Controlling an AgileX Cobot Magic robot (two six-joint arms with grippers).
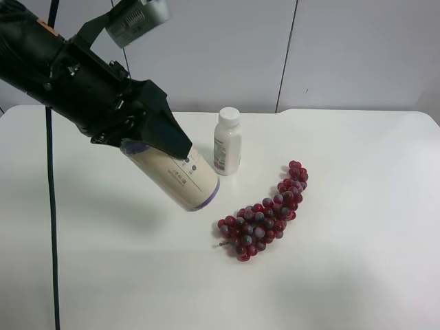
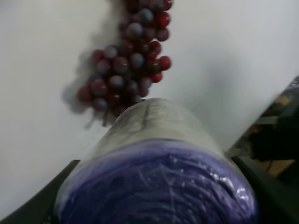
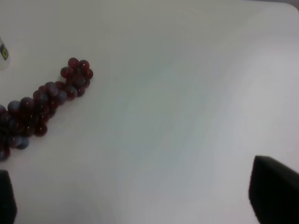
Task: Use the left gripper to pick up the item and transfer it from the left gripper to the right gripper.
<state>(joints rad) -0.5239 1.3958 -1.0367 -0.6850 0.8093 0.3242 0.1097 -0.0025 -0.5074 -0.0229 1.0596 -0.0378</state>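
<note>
The item, a cream canister [image 1: 180, 179] with a purple lid, hangs tilted above the white table [image 1: 357, 275], lid end up in my left gripper [image 1: 168, 148], which is shut on it. The left wrist view shows the purple lid [image 2: 159, 186] filling the space between the black fingers [image 2: 273, 193], with the cream body pointing down toward the grapes. My right gripper [image 3: 140, 200] is open and empty. Only its two dark fingertips [image 3: 275, 191] show at the corners of the right wrist view. The right arm is out of the exterior high view.
A slim white bottle [image 1: 227, 141] stands just behind the canister. A bunch of red grapes [image 1: 265, 213] lies right of the canister and also shows in the right wrist view [image 3: 42, 105] and the left wrist view [image 2: 128, 60]. A black cable [image 1: 51, 206] hangs at the left.
</note>
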